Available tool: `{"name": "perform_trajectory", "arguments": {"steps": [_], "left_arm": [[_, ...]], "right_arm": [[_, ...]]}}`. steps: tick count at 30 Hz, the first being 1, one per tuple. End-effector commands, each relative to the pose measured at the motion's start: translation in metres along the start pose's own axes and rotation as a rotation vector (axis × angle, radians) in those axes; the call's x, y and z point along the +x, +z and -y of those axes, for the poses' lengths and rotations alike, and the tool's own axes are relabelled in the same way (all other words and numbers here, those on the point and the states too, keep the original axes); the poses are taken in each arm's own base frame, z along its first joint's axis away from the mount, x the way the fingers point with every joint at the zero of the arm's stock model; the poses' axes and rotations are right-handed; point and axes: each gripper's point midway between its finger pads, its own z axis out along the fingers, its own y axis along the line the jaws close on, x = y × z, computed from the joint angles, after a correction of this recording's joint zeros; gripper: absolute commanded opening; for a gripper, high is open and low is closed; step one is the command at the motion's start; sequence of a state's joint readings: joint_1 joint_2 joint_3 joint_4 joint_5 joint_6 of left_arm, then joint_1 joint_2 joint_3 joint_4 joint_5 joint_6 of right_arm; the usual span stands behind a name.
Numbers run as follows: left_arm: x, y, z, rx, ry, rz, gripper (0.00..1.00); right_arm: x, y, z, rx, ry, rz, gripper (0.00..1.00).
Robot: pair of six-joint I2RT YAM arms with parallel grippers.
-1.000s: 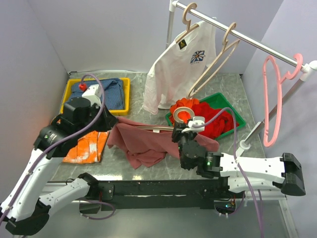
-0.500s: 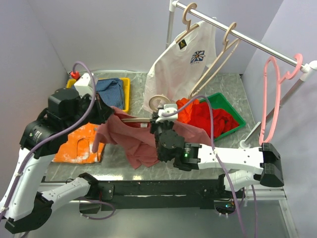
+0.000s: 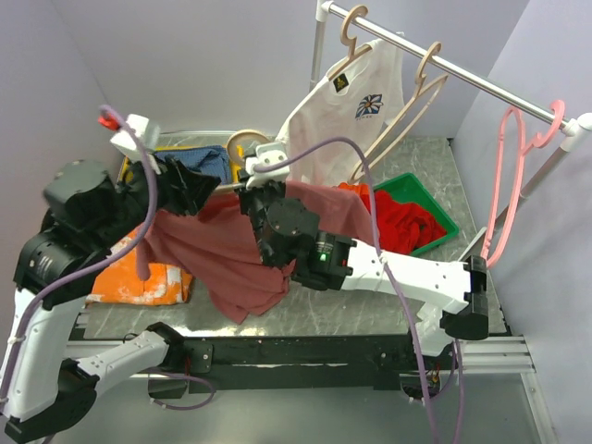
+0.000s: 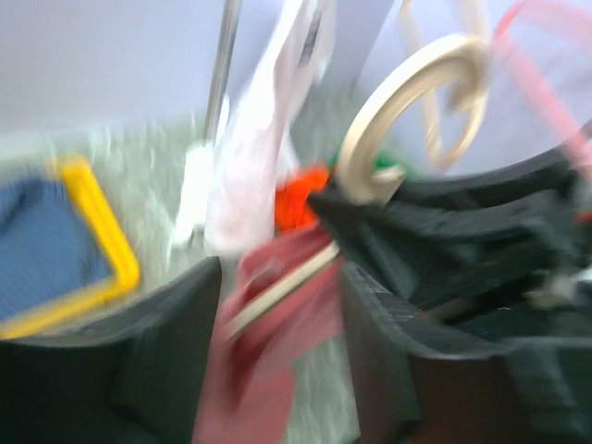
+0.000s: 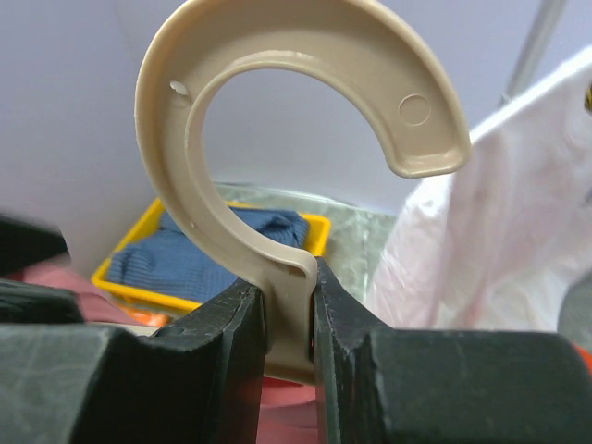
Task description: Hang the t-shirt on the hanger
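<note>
While clamping the hanger [image 5: 166, 139] by its neck in the right gripper [image 5: 289, 289], held it up near the white shirt [image 3: 314, 139]. Had left gripper [image 4: 277, 282] jaws apart around the t-shirt [image 3: 217, 264], draped off the hanger over the orange garment [image 3: 139, 282], yellow tray [image 4: 106, 231] behind.

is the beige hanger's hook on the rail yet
No, the hanger hooks over nothing in the right wrist view, its neck pinched in the right tool.
</note>
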State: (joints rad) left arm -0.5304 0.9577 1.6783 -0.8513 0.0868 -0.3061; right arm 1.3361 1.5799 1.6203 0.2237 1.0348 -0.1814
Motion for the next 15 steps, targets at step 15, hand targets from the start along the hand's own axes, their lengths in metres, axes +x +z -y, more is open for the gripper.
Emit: {"name": "perform_trajectory", "arguments": {"steps": [15], "left_arm": [[-0.089, -0.041, -0.018, -0.15, 0.05, 0.396, 0.4]], "right_arm": [[-0.021, 0.03, 0.042, -0.044, 0.112, 0.023, 0.0]]}}
